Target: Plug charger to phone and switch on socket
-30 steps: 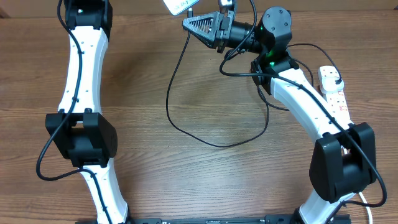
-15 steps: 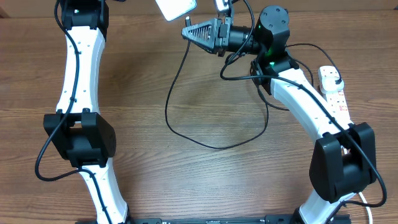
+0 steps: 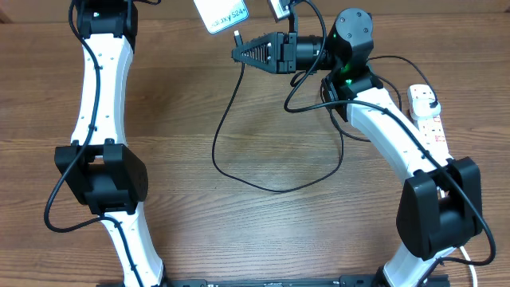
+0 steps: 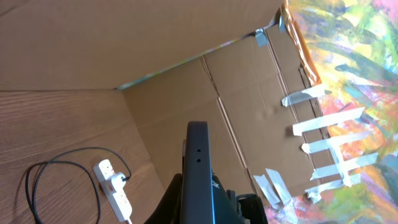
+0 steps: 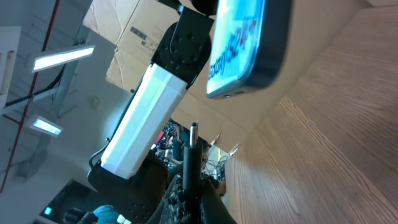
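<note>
Pale screen at the top of the overhead view: the phone (image 3: 221,13) is up off the surface (image 3: 183,119), and the left hand (image 4: 208,202) carrying it sits beyond that view's top edge. From the left wrist, the phone shows edge-on, a thin dark slab rising from between the fingers (only dark bits of them peek in at the bottom). So the left hand is closed on the phone.

Over to the right hand (image 3: 239,54): pinched narrow on the charger (image 3: 227,119) just behind its connector. The right wrist view has the metal tip (image 5: 194,127) poking out past the fingers (image 5: 180,193) and pointing up at the phone's (image 5: 245,43) end. That end is rounded and dark-rimmed, with blue lettering on the glowing screen above it. Tip and phone are near each other, with a clear gap between them, not touching.

From the right hand the black cable drops and sweeps a wide loop across the surface. It then climbs back past the right arm, where the arm's own wiring makes it hard to trace. The socket (image 3: 426,119) lies flat at the right edge, well apart from the phone, with a white plug (image 3: 431,104) seated in its far outlet. Its switches are too small to read. The left wrist also catches the socket (image 4: 115,190), tucked against a cardboard wall (image 4: 186,106).
</note>
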`<state>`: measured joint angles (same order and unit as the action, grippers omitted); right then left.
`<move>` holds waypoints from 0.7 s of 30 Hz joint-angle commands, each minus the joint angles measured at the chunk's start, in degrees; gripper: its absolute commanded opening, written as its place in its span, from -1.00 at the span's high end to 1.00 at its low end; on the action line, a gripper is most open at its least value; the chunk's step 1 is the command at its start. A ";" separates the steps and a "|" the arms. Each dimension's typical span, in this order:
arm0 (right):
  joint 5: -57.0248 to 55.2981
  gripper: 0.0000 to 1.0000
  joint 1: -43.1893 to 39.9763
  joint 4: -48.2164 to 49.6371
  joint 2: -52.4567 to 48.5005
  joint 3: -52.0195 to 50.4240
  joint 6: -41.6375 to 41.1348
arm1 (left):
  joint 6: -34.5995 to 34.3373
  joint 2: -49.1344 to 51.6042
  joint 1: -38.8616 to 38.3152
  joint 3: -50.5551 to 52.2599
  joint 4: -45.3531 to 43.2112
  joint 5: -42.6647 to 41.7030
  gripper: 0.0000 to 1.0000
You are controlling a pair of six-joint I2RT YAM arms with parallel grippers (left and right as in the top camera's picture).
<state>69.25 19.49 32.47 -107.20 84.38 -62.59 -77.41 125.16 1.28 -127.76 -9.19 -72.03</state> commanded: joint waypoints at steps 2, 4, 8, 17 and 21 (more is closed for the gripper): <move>-1.22 0.92 -0.04 0.35 1.64 0.92 -0.42 | 0.72 -0.76 -0.11 -0.85 -0.44 -1.27 0.92; -1.86 0.92 -0.04 0.22 1.64 0.92 -1.14 | -0.22 -0.76 -0.35 -0.85 -0.44 -1.05 0.92; -3.32 0.92 -0.04 0.24 1.64 0.92 -3.63 | -2.84 -0.76 -0.42 -0.85 -0.44 -0.87 0.92; -3.76 0.92 -0.04 0.24 1.64 0.92 -3.65 | -2.97 -0.76 -1.25 -0.85 -0.44 -0.87 0.92; -3.76 0.92 -0.04 0.24 1.64 0.92 -3.65 | -2.93 -0.76 -1.57 -0.85 -0.44 -0.90 0.92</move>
<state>66.13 19.49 32.38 -107.20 84.38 -65.95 -79.37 125.16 0.45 -127.76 -9.19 -72.31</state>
